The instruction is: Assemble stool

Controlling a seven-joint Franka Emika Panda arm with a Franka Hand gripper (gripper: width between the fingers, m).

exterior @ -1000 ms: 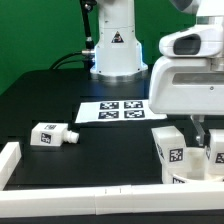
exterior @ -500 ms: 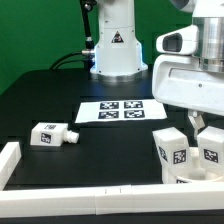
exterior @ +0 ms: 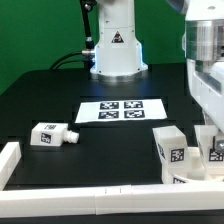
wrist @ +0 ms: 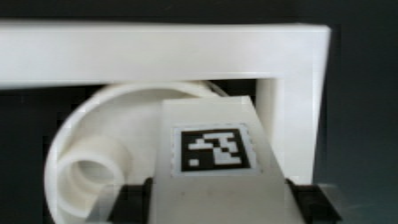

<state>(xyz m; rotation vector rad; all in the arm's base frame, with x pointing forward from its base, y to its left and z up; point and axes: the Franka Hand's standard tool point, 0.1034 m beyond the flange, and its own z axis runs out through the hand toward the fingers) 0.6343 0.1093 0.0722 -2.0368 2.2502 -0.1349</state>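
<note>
White leg [wrist: 217, 150] clamped in tool [wrist: 217, 205], arm [exterior: 205, 60] pointing down over seat disc [wrist: 107, 140].

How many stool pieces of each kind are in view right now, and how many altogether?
Stool leg: 3
Seat disc: 1
Total: 4

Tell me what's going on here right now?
The arm's pincer is closed on a tagged stool leg, holding it by the round seat disc near the border rail. A second leg stands upright beside it, and a third leg lies loose on the table.
</note>
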